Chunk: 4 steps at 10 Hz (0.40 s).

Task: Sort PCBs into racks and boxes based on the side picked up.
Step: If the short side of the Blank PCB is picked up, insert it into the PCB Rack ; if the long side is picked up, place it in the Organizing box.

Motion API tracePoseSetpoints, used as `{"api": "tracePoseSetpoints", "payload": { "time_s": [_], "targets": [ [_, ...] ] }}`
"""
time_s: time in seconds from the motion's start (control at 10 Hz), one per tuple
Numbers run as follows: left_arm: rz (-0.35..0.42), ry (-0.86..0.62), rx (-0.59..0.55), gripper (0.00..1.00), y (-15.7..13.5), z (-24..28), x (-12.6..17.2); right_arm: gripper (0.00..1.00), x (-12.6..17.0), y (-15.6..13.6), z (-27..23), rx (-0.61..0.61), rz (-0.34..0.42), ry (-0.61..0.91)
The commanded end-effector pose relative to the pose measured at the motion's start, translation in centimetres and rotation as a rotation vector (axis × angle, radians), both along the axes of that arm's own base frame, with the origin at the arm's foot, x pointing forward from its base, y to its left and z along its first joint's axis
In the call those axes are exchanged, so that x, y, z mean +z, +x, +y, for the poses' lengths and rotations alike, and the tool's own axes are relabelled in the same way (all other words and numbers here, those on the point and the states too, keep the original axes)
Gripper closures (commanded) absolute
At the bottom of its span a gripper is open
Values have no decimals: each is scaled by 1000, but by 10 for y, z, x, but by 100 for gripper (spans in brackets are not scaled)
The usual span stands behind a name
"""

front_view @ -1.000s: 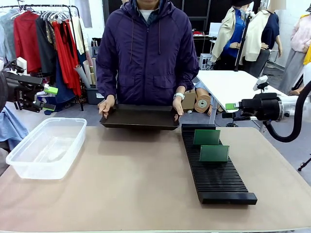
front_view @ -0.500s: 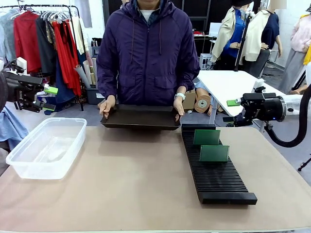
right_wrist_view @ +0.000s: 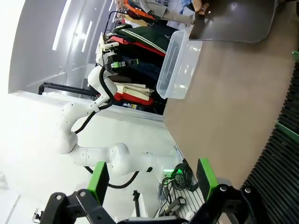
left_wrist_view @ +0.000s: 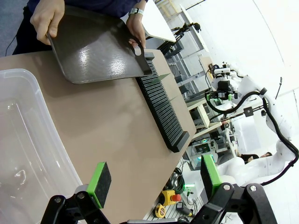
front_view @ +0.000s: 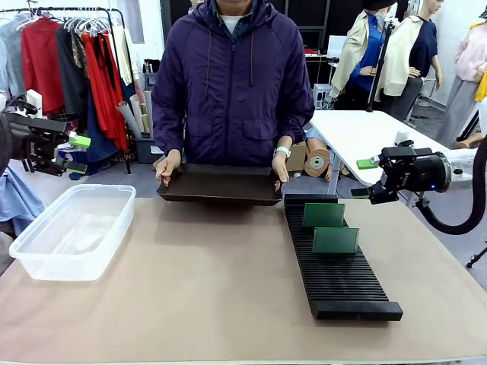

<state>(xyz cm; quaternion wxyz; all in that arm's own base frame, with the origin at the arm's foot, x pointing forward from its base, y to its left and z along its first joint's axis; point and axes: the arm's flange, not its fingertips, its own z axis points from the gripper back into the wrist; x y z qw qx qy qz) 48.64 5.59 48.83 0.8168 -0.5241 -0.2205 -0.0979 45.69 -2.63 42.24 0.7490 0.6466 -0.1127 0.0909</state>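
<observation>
Two thin green rectangular PCBs (front_view: 324, 215) (front_view: 335, 240) standing upright in slots of the long black ribbed rack (front_view: 338, 281), right side of the tan worktop (front_view: 205, 289). Clear plastic tub (front_view: 72, 230) at left, nothing visible inside. Dark smooth tray (front_view: 221, 183) held at the far edge by both hands of a person (front_view: 166, 165) (front_view: 280, 165). Left gripper (left_wrist_view: 154, 179) wide open, grasping nothing, raised beside the tub. Right gripper (front_view: 365, 179) likewise open, unladen, off past the rack.
</observation>
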Motion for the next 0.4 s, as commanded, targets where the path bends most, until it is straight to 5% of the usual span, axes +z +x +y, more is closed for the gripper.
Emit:
{"api": "tracePoseSetpoints", "payload": {
  "time_s": [0.0,0.3],
  "targets": [
    [-3,-3,-1,0,-1,0,1,0,0,2,0,-13,-26,-2],
    [-3,-3,-1,0,-1,0,1,0,0,2,0,-13,-26,-2]
  ]
}}
